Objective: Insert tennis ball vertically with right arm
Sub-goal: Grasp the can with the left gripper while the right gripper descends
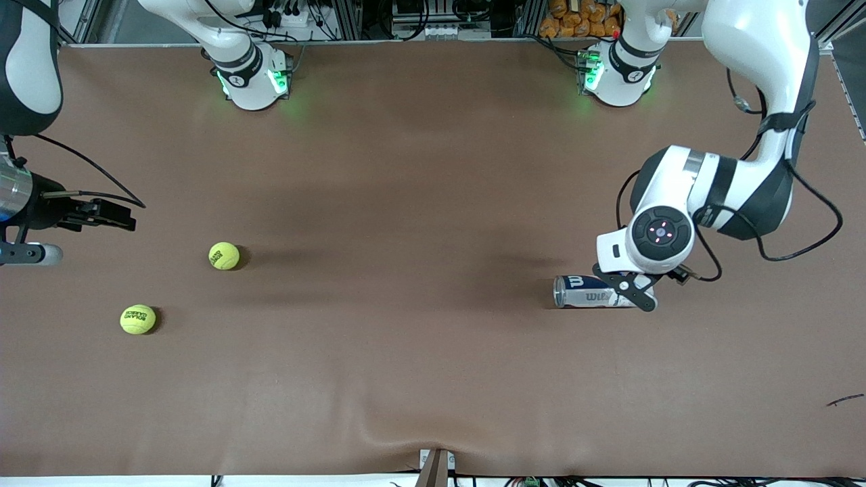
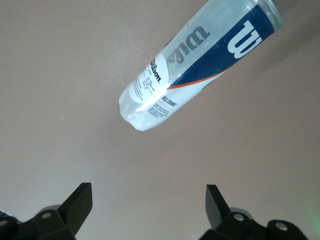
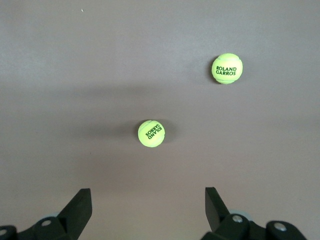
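We see even, soft overhead light, faint shadows stretching from the balls (image 1: 224,256), and sharp focus throughout.

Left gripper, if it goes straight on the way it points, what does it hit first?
Probably the can lying on the table; the open left gripper is above it, depth unclear.

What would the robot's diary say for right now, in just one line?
left end effector: open, over lying can | right end effector: open, above two tennis balls | nothing held
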Robot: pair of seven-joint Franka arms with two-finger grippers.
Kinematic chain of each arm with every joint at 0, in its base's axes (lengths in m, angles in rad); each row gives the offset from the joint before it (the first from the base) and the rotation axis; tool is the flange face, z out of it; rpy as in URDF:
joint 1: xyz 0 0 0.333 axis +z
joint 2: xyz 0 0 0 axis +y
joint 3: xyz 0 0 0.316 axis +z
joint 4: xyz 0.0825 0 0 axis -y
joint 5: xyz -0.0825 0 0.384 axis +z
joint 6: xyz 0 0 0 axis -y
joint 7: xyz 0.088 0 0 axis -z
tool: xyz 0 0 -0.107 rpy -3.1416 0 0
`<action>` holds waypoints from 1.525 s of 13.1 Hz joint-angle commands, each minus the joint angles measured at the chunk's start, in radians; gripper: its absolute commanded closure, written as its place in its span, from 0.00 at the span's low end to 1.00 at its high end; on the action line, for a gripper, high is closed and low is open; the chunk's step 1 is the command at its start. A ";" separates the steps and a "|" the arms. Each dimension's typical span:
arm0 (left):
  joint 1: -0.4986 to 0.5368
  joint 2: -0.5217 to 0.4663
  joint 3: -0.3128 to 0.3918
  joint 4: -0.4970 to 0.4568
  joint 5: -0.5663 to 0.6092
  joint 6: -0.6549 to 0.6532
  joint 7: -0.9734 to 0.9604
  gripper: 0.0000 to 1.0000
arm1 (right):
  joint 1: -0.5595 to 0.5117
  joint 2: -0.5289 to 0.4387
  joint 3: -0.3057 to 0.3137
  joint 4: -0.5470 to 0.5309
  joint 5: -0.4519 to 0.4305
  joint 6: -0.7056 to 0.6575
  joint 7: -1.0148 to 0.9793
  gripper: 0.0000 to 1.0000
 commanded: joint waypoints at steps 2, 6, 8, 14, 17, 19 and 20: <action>0.018 0.031 -0.005 -0.017 0.027 0.077 0.154 0.00 | -0.006 0.070 -0.002 0.030 0.000 -0.016 -0.006 0.00; 0.003 0.053 -0.005 -0.033 0.039 0.099 0.234 0.00 | -0.024 0.104 -0.005 0.030 0.004 -0.013 -0.006 0.00; 0.002 0.066 -0.005 -0.044 0.056 0.120 0.293 0.00 | -0.040 0.119 -0.005 0.030 0.006 -0.010 -0.005 0.00; -0.008 0.117 -0.005 -0.037 0.091 0.159 0.402 0.00 | -0.038 0.128 -0.005 0.026 0.007 0.002 -0.008 0.00; -0.027 0.149 -0.005 -0.030 0.160 0.171 0.403 0.00 | -0.037 0.128 -0.005 -0.006 0.000 0.028 -0.011 0.00; -0.030 0.166 -0.005 -0.030 0.189 0.194 0.405 0.00 | -0.037 0.119 -0.005 -0.060 -0.002 0.065 -0.020 0.00; -0.033 0.178 -0.005 -0.030 0.200 0.202 0.405 0.00 | -0.041 0.119 -0.005 -0.077 -0.002 0.081 -0.037 0.00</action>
